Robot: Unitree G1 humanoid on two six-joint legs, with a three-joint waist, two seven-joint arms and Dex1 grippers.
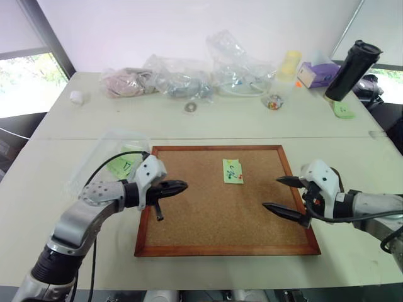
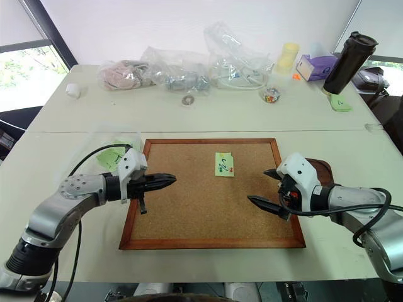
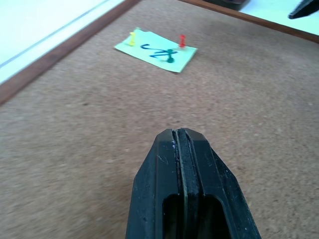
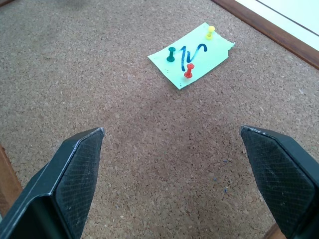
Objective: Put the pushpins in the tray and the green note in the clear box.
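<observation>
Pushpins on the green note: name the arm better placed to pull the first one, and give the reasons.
Right, probably. The right gripper is open over the corkboard and faces the green note, with the red pushpin nearest it. The left gripper is shut and would have to open first.

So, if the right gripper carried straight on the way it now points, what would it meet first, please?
Most likely the bare corkboard just ahead of the right gripper, since its open fingers slant down at the cork. The green note with its pushpins lies farther along that line, though depth is hard to judge.
</observation>
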